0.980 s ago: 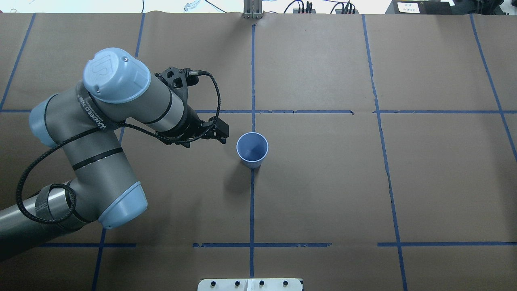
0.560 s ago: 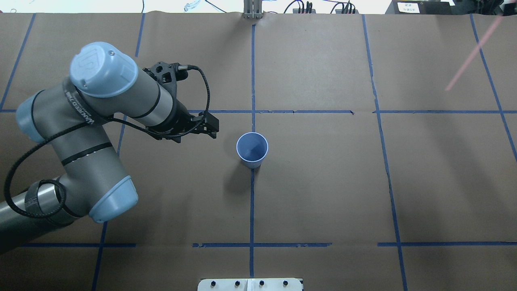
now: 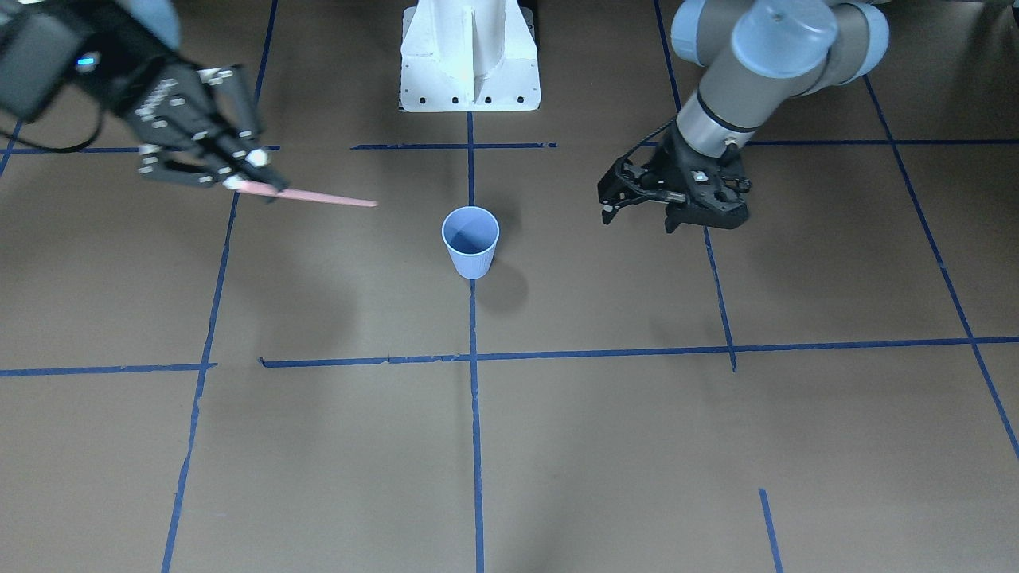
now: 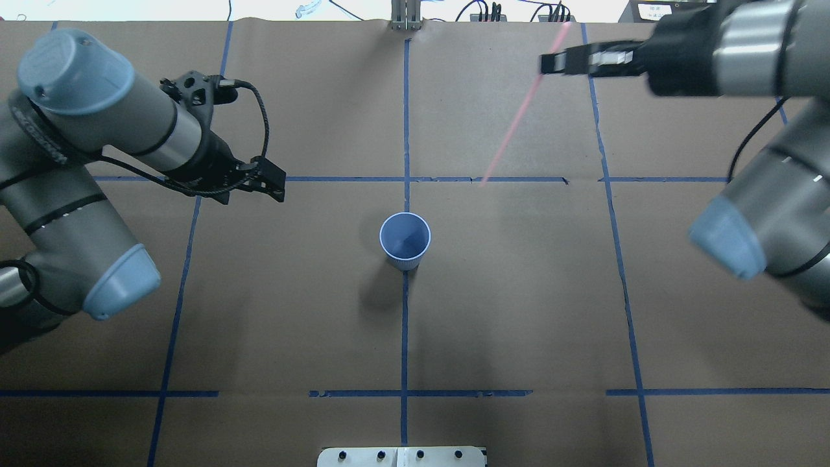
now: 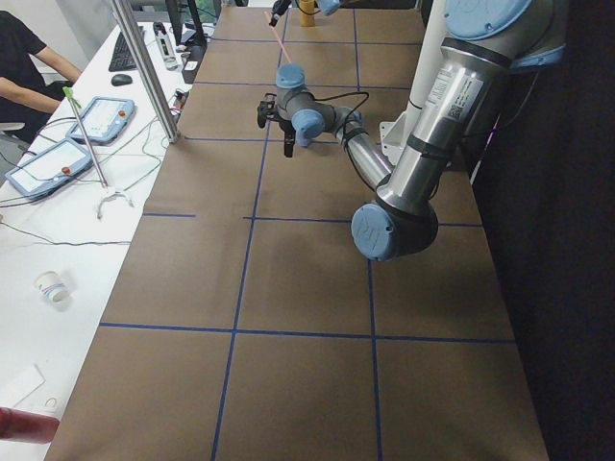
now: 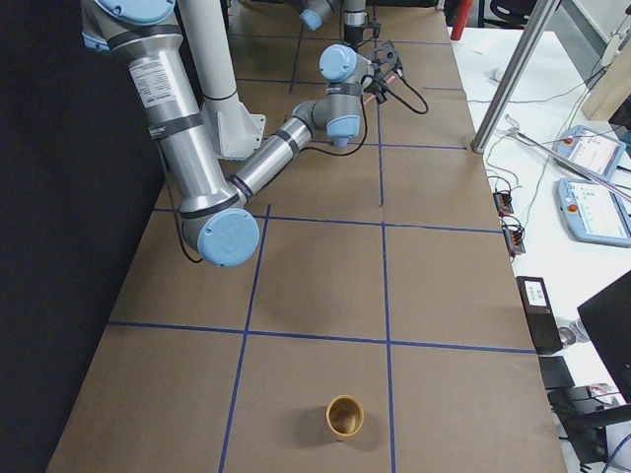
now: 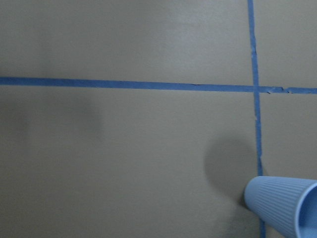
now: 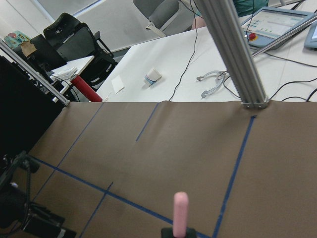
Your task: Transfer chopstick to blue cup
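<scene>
The blue cup [image 4: 404, 241] stands upright near the table's middle, on a blue tape line, and looks empty; it also shows in the front view [image 3: 470, 241] and the left wrist view [image 7: 282, 206]. My right gripper [image 4: 548, 63] is shut on a pinkish-red chopstick [image 4: 517, 120] and holds it in the air, far-right of the cup. In the front view the right gripper [image 3: 255, 171] holds the chopstick [image 3: 318, 196] tilted, its free tip pointing toward the cup but short of it. My left gripper [image 3: 637, 221] [image 4: 275, 185] is open and empty, left of the cup.
The white robot base [image 3: 470, 56] stands at the table's near edge. A metal post [image 4: 405, 16] is at the table's far edge. A tan cup [image 6: 345, 417] stands at the table's right end. Blue tape lines cross the brown table cover.
My left arm has pulled back to the left, away from the cup. My right arm has come in from the far right with the chopstick, closer to the middle.
</scene>
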### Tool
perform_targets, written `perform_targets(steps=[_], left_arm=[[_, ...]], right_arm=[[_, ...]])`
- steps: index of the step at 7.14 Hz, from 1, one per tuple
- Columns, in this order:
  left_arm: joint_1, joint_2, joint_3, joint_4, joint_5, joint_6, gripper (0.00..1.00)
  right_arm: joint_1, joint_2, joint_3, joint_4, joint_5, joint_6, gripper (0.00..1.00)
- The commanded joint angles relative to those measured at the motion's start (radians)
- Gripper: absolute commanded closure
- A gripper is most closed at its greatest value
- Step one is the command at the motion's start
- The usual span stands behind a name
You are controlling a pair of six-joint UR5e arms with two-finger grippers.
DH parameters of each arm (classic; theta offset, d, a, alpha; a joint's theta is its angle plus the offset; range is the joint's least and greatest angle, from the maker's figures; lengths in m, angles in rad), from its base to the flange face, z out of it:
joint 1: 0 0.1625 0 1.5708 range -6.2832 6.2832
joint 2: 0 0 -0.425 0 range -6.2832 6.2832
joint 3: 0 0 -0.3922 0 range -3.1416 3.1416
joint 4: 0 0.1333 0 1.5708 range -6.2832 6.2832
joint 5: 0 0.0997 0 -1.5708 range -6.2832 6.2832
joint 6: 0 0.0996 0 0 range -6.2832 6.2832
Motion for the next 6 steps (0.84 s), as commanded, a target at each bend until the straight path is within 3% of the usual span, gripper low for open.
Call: perform_targets(steps=[1,2,3,4,6], left_arm=[[-0.023,0.010,0.001,0.003,-0.022,0.029,0.00],[-0.023,0.011,0.001,0.003,-0.022,0.029,0.00],[-0.023,0.012,0.001,0.003,-0.022,0.029,0.00],[-0.023,0.013,0.001,0.001,-0.022,0.029,0.00],[-0.020,0.013,0.002,0.001,-0.020,0.029,0.00]], right_arm=[[-0.231,0.073,0.034,-0.149,-0.277,0.007,1.00],[-0.296,0.075,0.024,-0.157,-0.360,-0.003,1.00],[-0.309,0.098,0.019,-0.238,-0.417,-0.009,1.00],[-0.316,0.105,0.019,-0.286,-0.442,-0.009,1.00],[-0.391,0.121,-0.030,-0.288,-0.576,-0.035,0.99]])
